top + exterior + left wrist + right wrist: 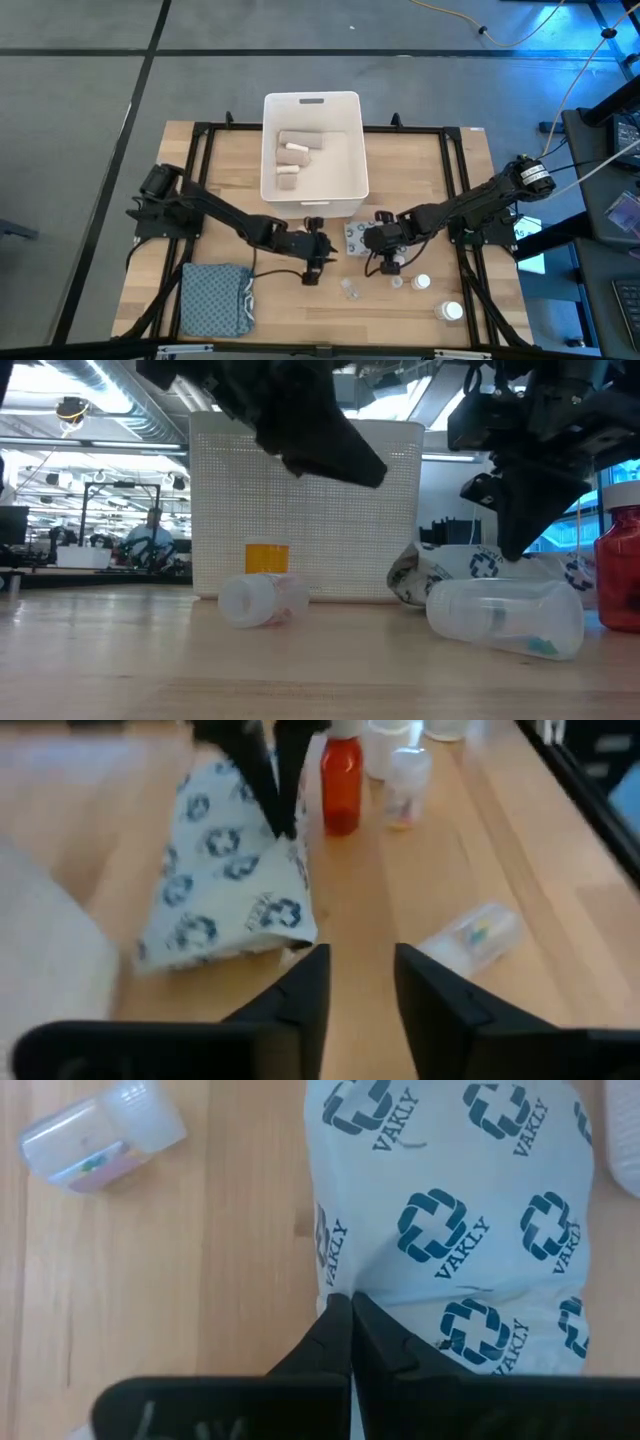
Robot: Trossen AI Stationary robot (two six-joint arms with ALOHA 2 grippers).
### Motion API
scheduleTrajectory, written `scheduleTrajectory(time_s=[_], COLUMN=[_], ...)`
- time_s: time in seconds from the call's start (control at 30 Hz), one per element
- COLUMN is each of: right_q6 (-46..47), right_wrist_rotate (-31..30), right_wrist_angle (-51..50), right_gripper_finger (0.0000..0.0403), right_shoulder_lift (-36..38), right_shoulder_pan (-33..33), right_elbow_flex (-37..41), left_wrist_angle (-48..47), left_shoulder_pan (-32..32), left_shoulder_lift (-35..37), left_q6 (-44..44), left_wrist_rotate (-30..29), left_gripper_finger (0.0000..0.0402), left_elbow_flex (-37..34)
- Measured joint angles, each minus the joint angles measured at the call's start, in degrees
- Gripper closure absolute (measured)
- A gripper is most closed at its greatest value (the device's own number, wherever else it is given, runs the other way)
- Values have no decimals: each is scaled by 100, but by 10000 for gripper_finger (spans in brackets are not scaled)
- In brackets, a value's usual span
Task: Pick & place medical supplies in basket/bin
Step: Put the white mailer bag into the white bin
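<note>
A: From above, where are things?
B: The white bin (312, 150) sits mid-tabletop (440, 160) holding beige bandage rolls (296, 146). The flat packet (354, 238) lies just in front of it, between the left pincer (322, 258) and right pincer (380, 245).

A: At table level?
B: A clear vial (262, 600) lies before the bin, another vial (505, 616) nearer.

A: Left wrist?
B: Its pincer (360, 985) is slightly spread, empty, the packet (225, 875) just beyond; a red bottle (341, 782) stands past it.

A: Right wrist?
B: That pincer (351, 1325) is pressed together, tips at the packet's (460, 1210) edge; whether it pinches it, I cannot tell.
</note>
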State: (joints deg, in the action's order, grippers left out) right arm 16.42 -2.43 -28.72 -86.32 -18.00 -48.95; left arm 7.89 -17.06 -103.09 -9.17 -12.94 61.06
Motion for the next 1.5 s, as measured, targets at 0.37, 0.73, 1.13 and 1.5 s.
scheduleTrajectory(time_s=[0.37,0.73,1.13,1.5], right_q6=[-14,94,-28,-29], right_wrist_rotate=[-59,-93,-93,-75], right_wrist_angle=[143,192,545,795], right_gripper_finger=[403,403,403,403], right_shoulder_lift=[2,0,1,1], right_shoulder_pan=[-7,-20,-20,-24], right_elbow_flex=[0,0,-2,-2], left_wrist_angle=[638,1008,888,907], left_shoulder_pan=[78,293,420,481], left_shoulder_lift=[-674,-778,-778,-778], left_q6=[-1472,-2017,-2328,-2461], left_wrist_rotate=[-77,-87,37,504], left_gripper_finger=[240,239,241,273], left_elbow_flex=[0,0,-2,-4])
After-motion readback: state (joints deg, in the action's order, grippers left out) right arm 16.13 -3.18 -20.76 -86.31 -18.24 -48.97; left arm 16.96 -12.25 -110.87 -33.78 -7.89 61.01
